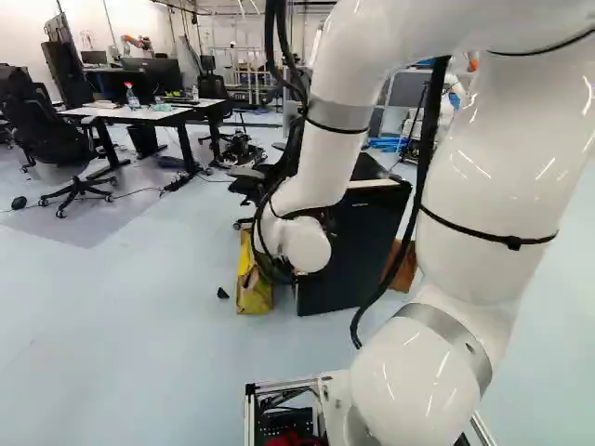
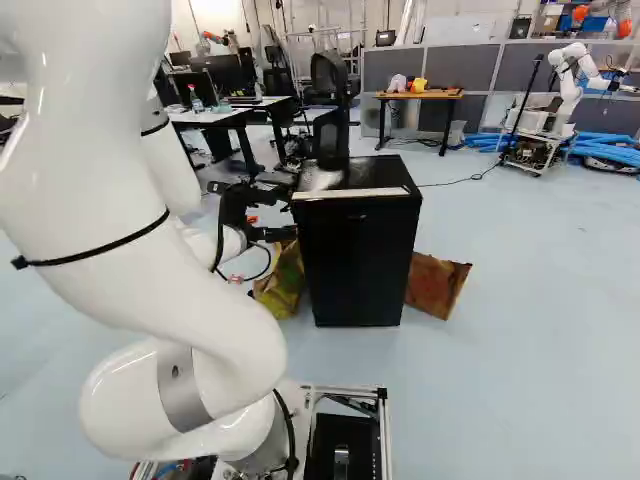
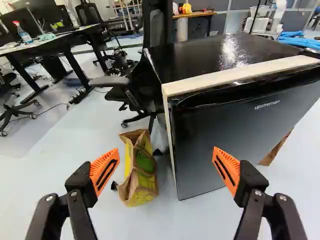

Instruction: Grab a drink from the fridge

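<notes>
The white arm (image 2: 190,300) is the largest thing in sight, rising from its joint and reaching forward on the fridge's bag side. Next comes the black fridge (image 2: 360,260), upright on the floor just right of the middle of the right base view; its door is closed, with a pale strip along the top front edge. In the wrist view it lies ahead of the gripper (image 2: 272,234), one finger overlapping the view of its door. The white-topped desk (image 2: 215,115) is farther back, as is the wooden-topped table (image 2: 420,95). Another robot (image 2: 570,80) is in the far right of that same view, near blue tubes (image 2: 600,150). A black office chair (image 3: 142,87) is near the fridge's side and back. Two paper bags are on the floor at opposite sides of the fridge: the yellow-and-brown bag (image 3: 142,170) and the plain brown bag (image 2: 435,285). The gripper's two fingers stand wide apart, nothing between their orange pads (image 3: 105,170). Smallest is a spray bottle (image 3: 23,34), upright on the white-topped desk
</notes>
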You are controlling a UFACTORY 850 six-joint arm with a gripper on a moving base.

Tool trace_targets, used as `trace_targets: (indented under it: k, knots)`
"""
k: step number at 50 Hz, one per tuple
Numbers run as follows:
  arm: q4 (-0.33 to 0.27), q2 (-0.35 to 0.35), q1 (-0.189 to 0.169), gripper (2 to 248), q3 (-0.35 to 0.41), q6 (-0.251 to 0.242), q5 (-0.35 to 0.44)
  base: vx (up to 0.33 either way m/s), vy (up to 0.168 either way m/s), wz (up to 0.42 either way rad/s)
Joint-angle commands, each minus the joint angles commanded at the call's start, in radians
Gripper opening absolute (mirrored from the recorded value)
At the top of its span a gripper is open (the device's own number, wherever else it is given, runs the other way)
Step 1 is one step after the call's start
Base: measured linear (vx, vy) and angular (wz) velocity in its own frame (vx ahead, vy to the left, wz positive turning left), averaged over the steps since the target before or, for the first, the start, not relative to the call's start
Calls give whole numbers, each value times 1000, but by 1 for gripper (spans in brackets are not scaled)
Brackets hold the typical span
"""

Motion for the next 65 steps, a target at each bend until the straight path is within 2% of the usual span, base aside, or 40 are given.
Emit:
trace_targets:
  k: [24, 60, 65]
  knots:
    - [117, -149, 55, 247, -93, 0, 100, 0, 0, 0]
    - [330, -334, 93, 247, -205, 0, 259, 0, 0, 0]
    - [360, -340, 97, 247, -215, 0, 277, 0, 0, 0]
